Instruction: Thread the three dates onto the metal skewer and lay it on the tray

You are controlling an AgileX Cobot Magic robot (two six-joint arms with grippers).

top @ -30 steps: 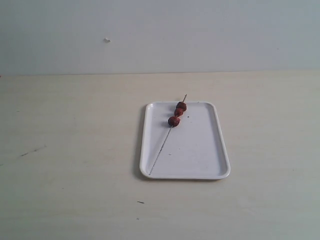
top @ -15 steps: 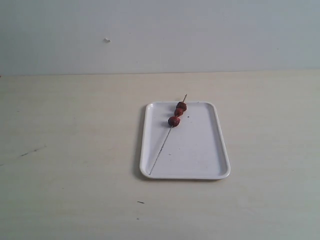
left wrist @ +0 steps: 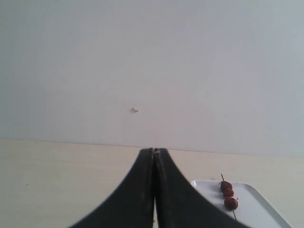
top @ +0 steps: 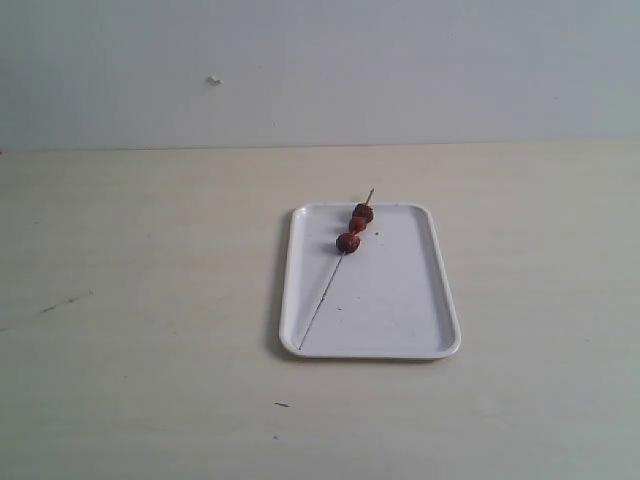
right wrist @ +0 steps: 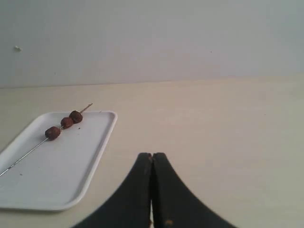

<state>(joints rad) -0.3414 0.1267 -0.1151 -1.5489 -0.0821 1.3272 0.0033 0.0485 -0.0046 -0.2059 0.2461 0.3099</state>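
Left gripper (left wrist: pixel 154 153): two black, smooth, curved fingers pressed flat together with no gap, holding nothing; raised off the table, with the tray beyond it to one side.
Right gripper (right wrist: pixel 151 156): the same black tapering shape, fingers closed tip to tip and empty; the tray lies ahead of it, well apart.
Table (top: pixel 140 300): pale cream, matt, faint wood grain; a short dark mark (top: pixel 281 404) close to the near edge, a thin grey scratch (top: pixel 65 300) further left.
Tray (top: pixel 405 300): flat white rectangle, rounded corners, low raised rim, smooth with a dull sheen; it sits a little right of the table's middle, long side running away from the exterior camera.
Skewer (top: pixel 322 300): hair-thin straight grey metal rod lying on the tray on a slant, its bare end at the near left corner, its tip poking just past the far rim.
Dates (top: pixel 357 225): three dark red-brown wrinkled lumps, roundish, threaded in a row and touching one another, on the skewer's far part just inside the far rim.
Speck (top: pixel 376 235): a tiny dark dot on the tray just beside the dates.
Wall (top: pixel 420 70): plain, pale grey, matt, with one small white fleck (top: pixel 214 80).
Change since a second ago: the right gripper has come down and turned a little; tray, skewer and dates lie exactly as before.
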